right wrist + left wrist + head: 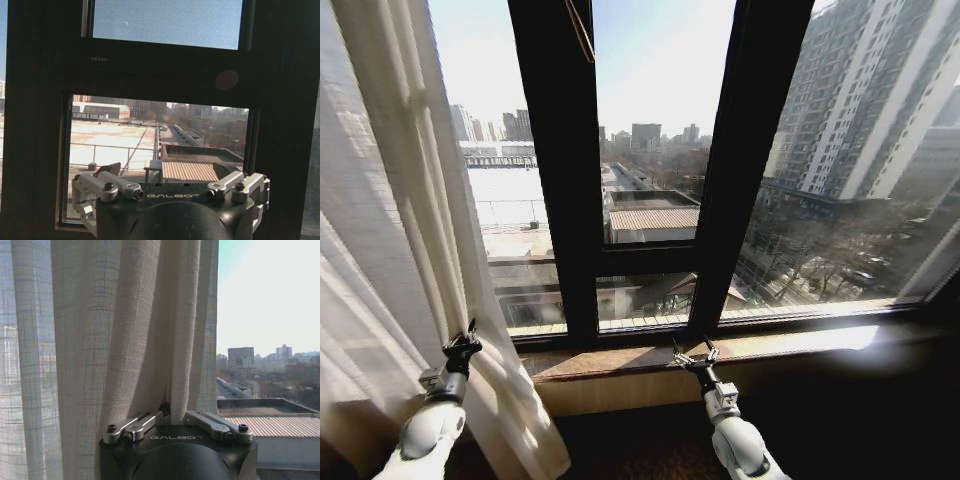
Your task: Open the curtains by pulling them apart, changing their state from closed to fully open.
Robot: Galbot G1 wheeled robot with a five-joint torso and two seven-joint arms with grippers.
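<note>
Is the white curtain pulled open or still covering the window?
Only partly open. The curtain still covers the window's left side, the glass to its right uncovered, and the left gripper is shut on its folds.

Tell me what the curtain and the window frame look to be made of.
The curtain looks like thin woven fabric, linen-like: a visible grid weave, soft pleats, daylight glowing through. The left gripper is shut on a fold of it. The window frame looks like dark, matte painted metal, though wood cannot be ruled out.

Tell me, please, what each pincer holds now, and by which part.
The left pincer is shut on the sheer curtain, pinching a pleat fold low near its inner edge. The right pincer is open before the window frame, holding nothing.
</note>
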